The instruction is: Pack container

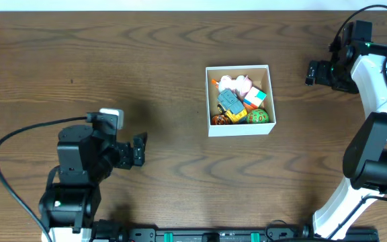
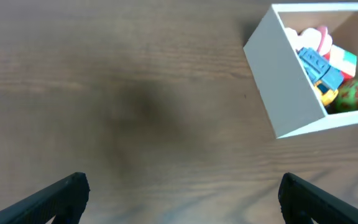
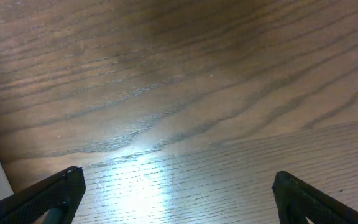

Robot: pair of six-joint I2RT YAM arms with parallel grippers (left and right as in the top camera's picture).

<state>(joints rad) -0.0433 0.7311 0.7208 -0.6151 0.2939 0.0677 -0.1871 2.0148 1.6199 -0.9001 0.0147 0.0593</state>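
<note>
Open wooden table (image 1: 79, 60) surrounds the container (image 1: 240, 129), which sits right of centre, short of the far edge and touching neither arm. The left gripper (image 1: 142, 148) hangs well to its left, fingers spread wide around nothing. The right gripper (image 1: 310, 73), near its upper right corner, is equally wide and empty. The box is square, shallow, thin-walled, white outside and brown inside. In it lie a blue block (image 1: 230, 101), a pink toy (image 1: 242, 84), a multicoloured cube (image 1: 254, 99), a green spotted ball (image 1: 261, 116) and a yellow-orange piece (image 1: 222, 118), crowded together.
</note>
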